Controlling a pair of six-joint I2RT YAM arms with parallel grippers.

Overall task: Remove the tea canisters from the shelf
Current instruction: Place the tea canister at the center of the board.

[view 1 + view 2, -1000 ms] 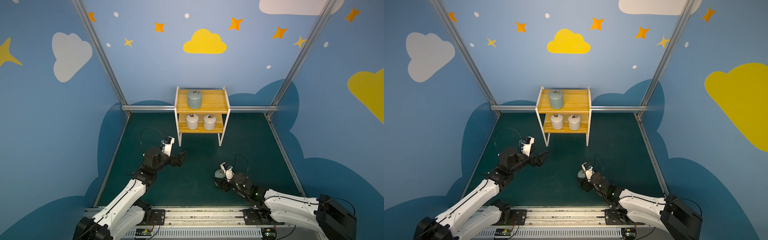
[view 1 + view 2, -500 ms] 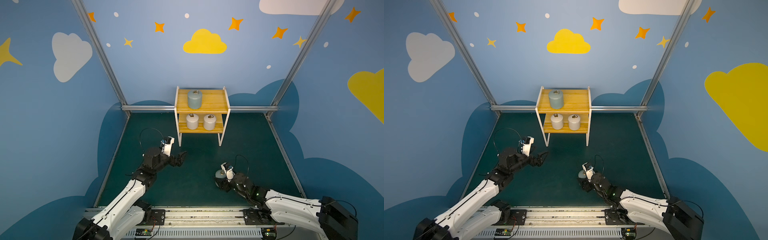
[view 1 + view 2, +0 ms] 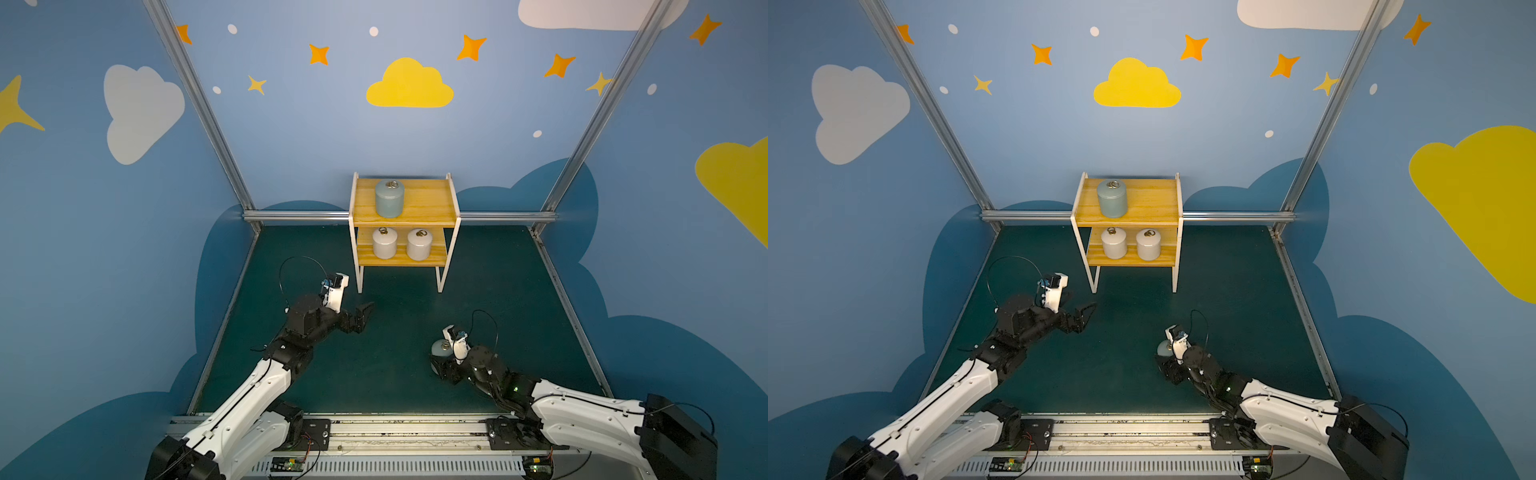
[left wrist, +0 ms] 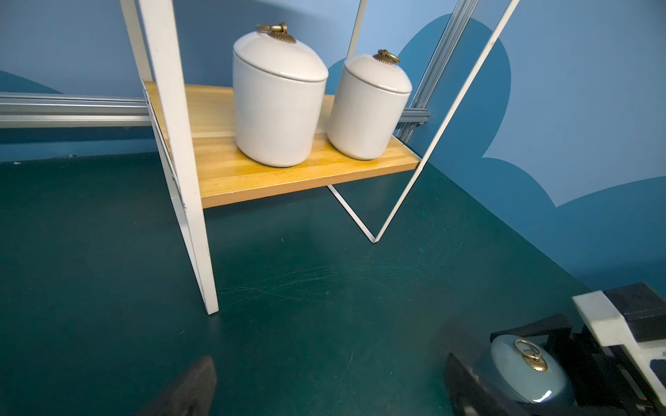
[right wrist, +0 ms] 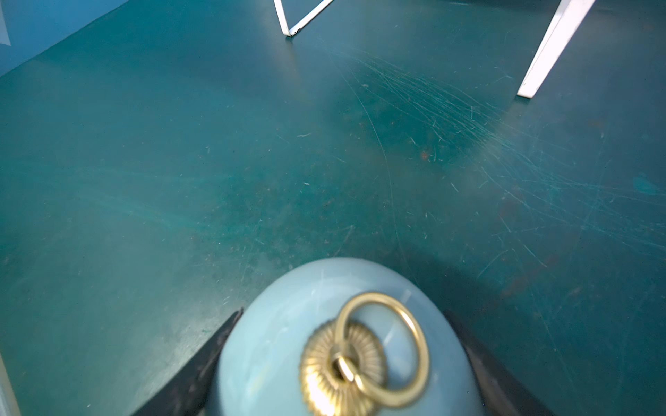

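You'd moved next to nothing since a second earlier: your right gripper [image 5: 349, 378] pinched a blue-grey canister [image 3: 439, 348] away from the shelf [image 3: 419, 199], your left gripper [image 3: 362, 318] gaped wide.

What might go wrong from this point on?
The right gripper is shut on a blue-grey canister down by the table; if it is not fully set down, releasing could tip it.
The open left gripper faces a front leg of the shelf; reaching for the white canisters might bump it.

No legible text, label or number anywhere.
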